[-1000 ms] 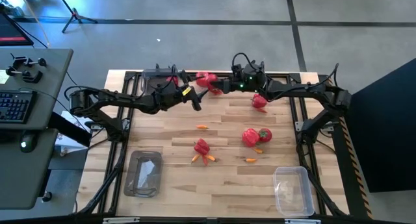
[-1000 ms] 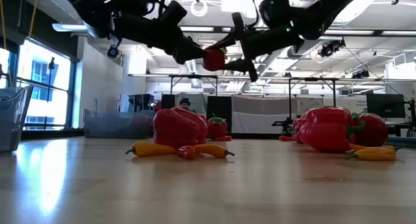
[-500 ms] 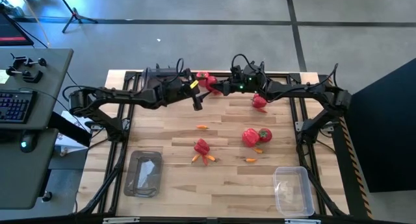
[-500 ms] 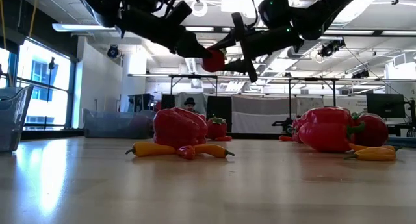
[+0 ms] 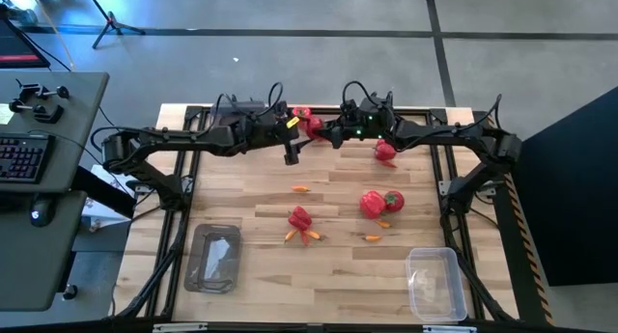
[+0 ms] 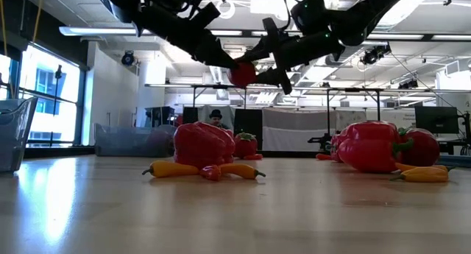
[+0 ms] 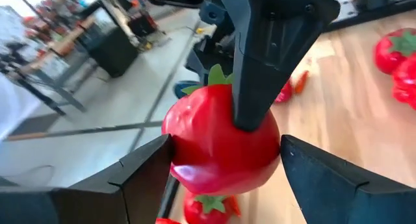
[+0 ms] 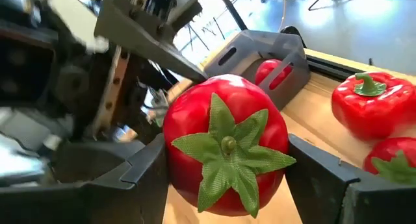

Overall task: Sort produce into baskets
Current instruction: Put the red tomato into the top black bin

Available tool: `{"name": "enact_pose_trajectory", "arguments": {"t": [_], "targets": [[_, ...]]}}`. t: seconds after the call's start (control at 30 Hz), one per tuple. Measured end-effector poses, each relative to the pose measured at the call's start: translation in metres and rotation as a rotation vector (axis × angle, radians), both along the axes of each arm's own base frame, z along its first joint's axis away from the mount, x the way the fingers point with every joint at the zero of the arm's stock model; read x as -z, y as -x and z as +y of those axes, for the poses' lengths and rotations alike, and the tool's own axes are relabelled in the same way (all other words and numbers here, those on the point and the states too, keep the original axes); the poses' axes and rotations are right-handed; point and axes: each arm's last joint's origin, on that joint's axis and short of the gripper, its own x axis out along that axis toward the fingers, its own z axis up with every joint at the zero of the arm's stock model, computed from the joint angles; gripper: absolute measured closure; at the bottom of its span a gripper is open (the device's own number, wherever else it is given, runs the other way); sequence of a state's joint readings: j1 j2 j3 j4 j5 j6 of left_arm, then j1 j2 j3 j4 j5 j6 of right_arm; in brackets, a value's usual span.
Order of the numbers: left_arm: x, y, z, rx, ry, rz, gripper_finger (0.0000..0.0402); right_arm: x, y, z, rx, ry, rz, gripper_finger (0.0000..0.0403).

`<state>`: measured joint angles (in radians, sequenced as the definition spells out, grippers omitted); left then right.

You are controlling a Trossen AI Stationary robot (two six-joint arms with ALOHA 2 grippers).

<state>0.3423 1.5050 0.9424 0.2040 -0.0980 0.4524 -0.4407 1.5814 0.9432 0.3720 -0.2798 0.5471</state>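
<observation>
High over the far edge of the tabletop [image 5: 328, 193], near the top centre of the overhead view, the two arms meet around one round red tomato [image 8: 224, 143]. The right gripper [image 8: 227, 169] has its jaws closed on the tomato's sides, green top facing its own camera. The left gripper [image 7: 224, 165] brackets the same tomato with its jaws spread wide, one on each flank, with no firm pinch evident. This looks like a hand-over in mid-air, probably because the tub for this fruit lies on the left arm's side.

A clear tub [image 5: 214, 258] sits at the lower left of the tabletop, another tub [image 5: 434, 283] at the lower right; the third tub [image 5: 232, 111] is at the upper left behind the left arm and largely hidden by it. Waiting on the wood are a bell pepper [image 5: 300, 218] with small chillies beside it at centre, a pepper-and-tomato pair [image 5: 380, 202] to the right, and one more red piece [image 5: 386, 152] under the right arm.

From the table-level camera the grippers overlap as dark shapes, so contact is hard to judge there. What the third tub holds cannot be made out.
</observation>
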Motion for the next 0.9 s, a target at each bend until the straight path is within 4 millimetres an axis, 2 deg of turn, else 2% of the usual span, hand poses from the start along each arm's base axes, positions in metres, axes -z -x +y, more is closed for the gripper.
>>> {"name": "enact_pose_trajectory", "arguments": {"t": [0.17, 0.3, 0.5, 0.67, 0.9], "targets": [[0.001, 0.004, 0.010, 0.062, 0.081, 0.035, 0.0129, 0.004, 0.001, 0.001, -0.037, 0.100, 0.062, 0.0165], [0.007, 0.013, 0.025, 0.114, 0.242, 0.034, 0.0135, 0.005, 0.001, 0.003, -0.098, 0.200, 0.095, 0.0165], [0.011, 0.027, 0.045, 0.174, 0.552, -0.031, 0.0142, 0.008, 0.002, 0.008, -0.192, 0.404, 0.169, 0.0165], [0.008, 0.035, 0.052, 0.288, 0.923, -0.099, 0.0143, 0.010, -0.003, 0.016, -0.188, 0.638, 0.251, 0.0165], [0.007, 0.035, 0.053, 0.141, 1.226, -0.144, 0.0143, 0.010, -0.009, 0.032, -0.138, 0.860, 0.355, 0.0165]]}}
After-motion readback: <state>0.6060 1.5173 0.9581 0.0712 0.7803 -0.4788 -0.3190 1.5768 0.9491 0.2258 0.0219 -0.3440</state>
